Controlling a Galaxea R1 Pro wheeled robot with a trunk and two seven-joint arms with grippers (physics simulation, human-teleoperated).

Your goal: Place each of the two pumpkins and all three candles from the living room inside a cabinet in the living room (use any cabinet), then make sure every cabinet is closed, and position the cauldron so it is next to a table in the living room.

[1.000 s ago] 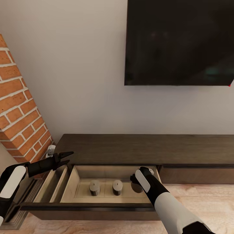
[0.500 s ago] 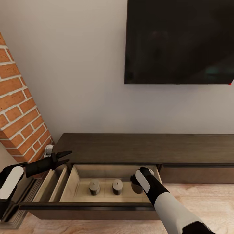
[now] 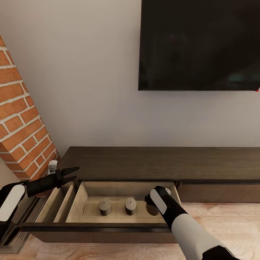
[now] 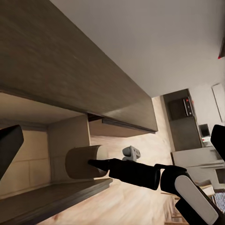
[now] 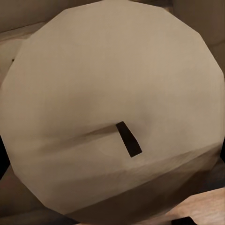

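The dark-brown cabinet runs along the wall with its drawer pulled out. Two beige-grey candles stand upright on the drawer floor. My right gripper reaches down into the drawer's right end, shut on a third candle. The right wrist view looks straight onto this candle's flat top with its short dark wick. My left gripper hovers open over the drawer's left end, holding nothing. The pumpkins, cauldron and table are out of view.
A black TV hangs on the wall above the cabinet. A brick column stands at the left, close to my left arm. Pale wood floor lies in front of the cabinet at the right.
The whole picture has shifted a little, so the camera moved. My left gripper has drifted slightly left. The right gripper stays in the drawer with the candle.
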